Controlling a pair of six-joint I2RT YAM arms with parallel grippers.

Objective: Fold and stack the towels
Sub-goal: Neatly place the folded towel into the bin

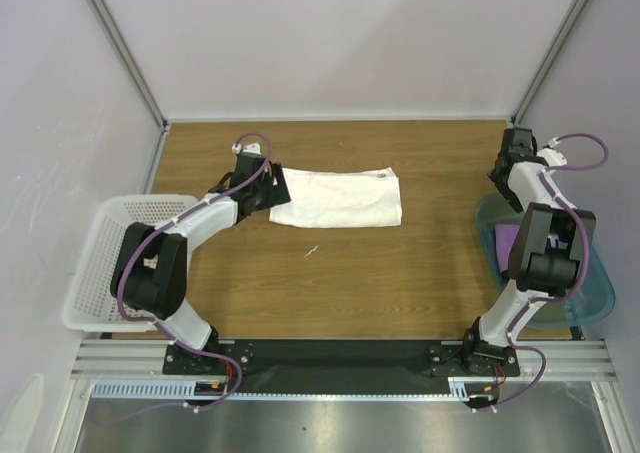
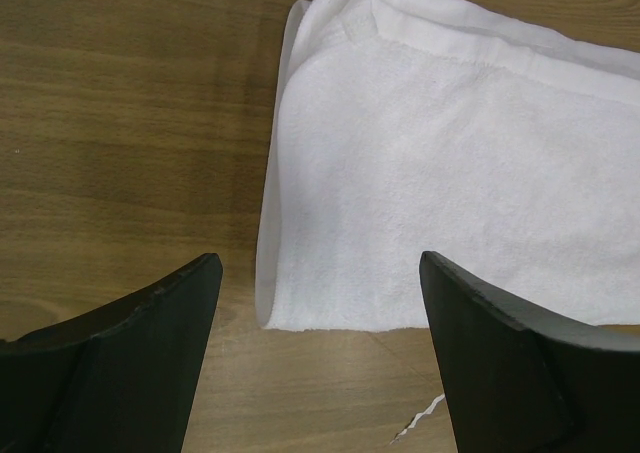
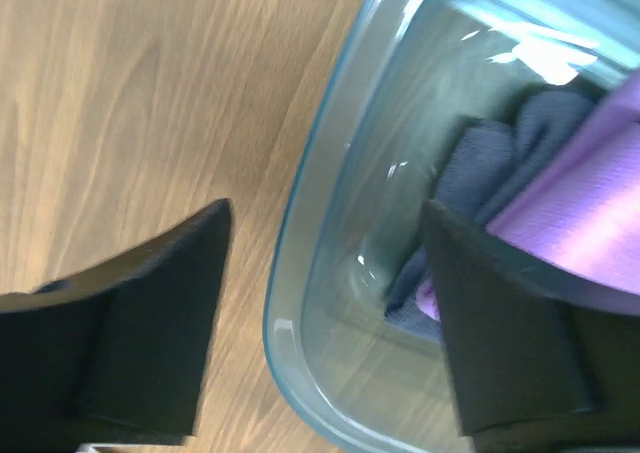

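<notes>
Worktop (image 1: 400, 283) is brown wood-grain, matte. It is enclosed by pale grey walls (image 1: 330, 43) at 12, 9 and 3 o'clock, with aluminium corner posts (image 1: 120, 48). A black base plate (image 1: 330, 353) and metal rail run along 6 o'clock.

White towel (image 1: 338, 198) lies folded flat as a rectangle, just toward 12 o'clock from worktop centre, long side running 9 to 3. A small white thread scrap (image 1: 312, 250) is on bare wood just at 6 o'clock of it.

Left end effector (image 2: 320, 261) is at the towel's 9 o'clock edge, jaws wide apart, nothing held. The towel's folded corner shows between the fingers. It does not touch the cloth.

White perforated basket (image 1: 100, 263) is at 8 o'clock, overhanging the worktop edge.

Translucent teal bin (image 3: 300, 263) is at 4 o'clock. Purple towel (image 3: 590, 203) and navy towel (image 3: 480, 173) are bunched inside it, purple on top.

Right end effector (image 3: 328, 213) is at 2 o'clock above the bin's rim, jaws wide apart, nothing held.
</notes>
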